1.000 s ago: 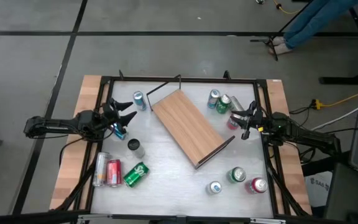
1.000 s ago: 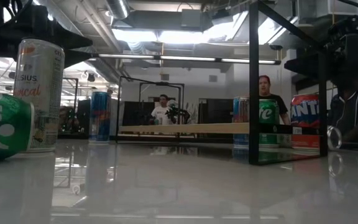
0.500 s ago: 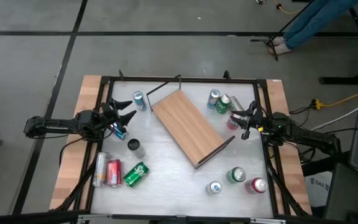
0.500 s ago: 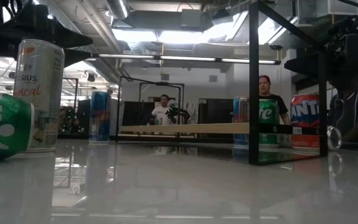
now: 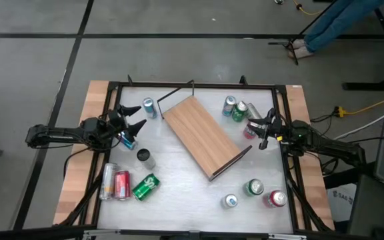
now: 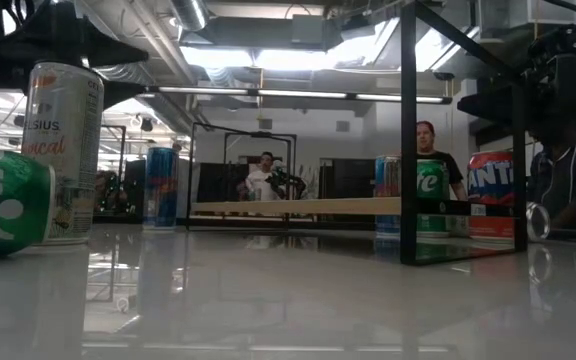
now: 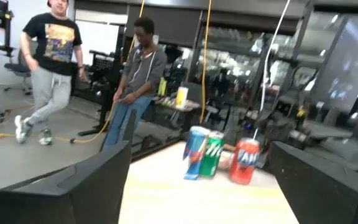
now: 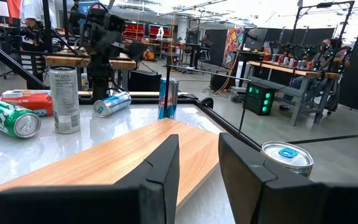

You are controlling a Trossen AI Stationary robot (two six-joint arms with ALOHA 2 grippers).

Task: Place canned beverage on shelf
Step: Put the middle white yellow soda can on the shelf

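Observation:
The shelf (image 5: pixel 202 137), a light-brown board with thin black rails at its ends, stands slantwise on the white table's middle; it also shows in the right wrist view (image 8: pixel 135 155) and the low view (image 6: pixel 298 207). My left gripper (image 5: pixel 137 119) is open and empty at the table's left side, above a blue can (image 5: pixel 127 139) that lies on its side. Its fingers (image 7: pixel 73 186) stand wide apart. My right gripper (image 5: pixel 259 131) is at the table's right side, open by a narrow gap (image 8: pixel 199 168) and empty, beside a red can (image 5: pixel 248 131).
Cans stand or lie around the shelf: four at the far right, three (image 5: pixel 253 189) at the near right, three lying (image 5: pixel 127 184) at the near left, one (image 5: pixel 150 107) at the far left. A silver-topped can (image 8: pixel 284 158) is close to my right fingers. People stand beyond the table.

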